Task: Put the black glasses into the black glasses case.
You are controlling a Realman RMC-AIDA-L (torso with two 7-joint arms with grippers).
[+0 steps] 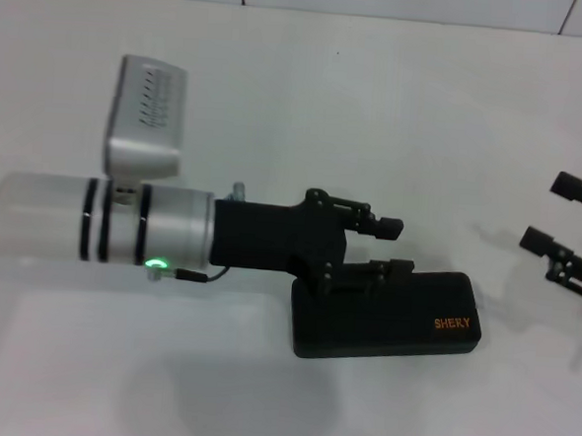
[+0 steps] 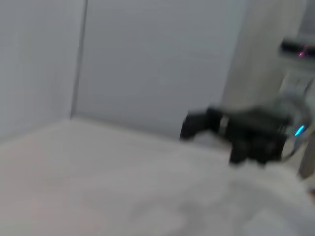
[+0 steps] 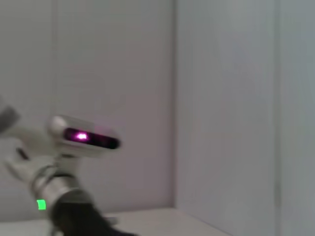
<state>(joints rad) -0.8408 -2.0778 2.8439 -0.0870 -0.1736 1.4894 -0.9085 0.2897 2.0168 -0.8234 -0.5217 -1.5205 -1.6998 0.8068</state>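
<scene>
Case: flat matte-black rectangular glasses case [image 1: 389,318], lid down, near the white counter's [image 1: 278,99] front edge.
Left gripper [image 1: 396,246]: jaws apart, over case's rear edge.
Right gripper [image 1: 550,211]: right edge, jaws apart.
Black glasses: not visible.

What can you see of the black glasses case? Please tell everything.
The black glasses case is a flat matte-black box with rounded corners and small orange lettering near one end. Its lid is closed. It lies flat on the white table. The left gripper is open above its far edge, with one finger over the lid.
</scene>
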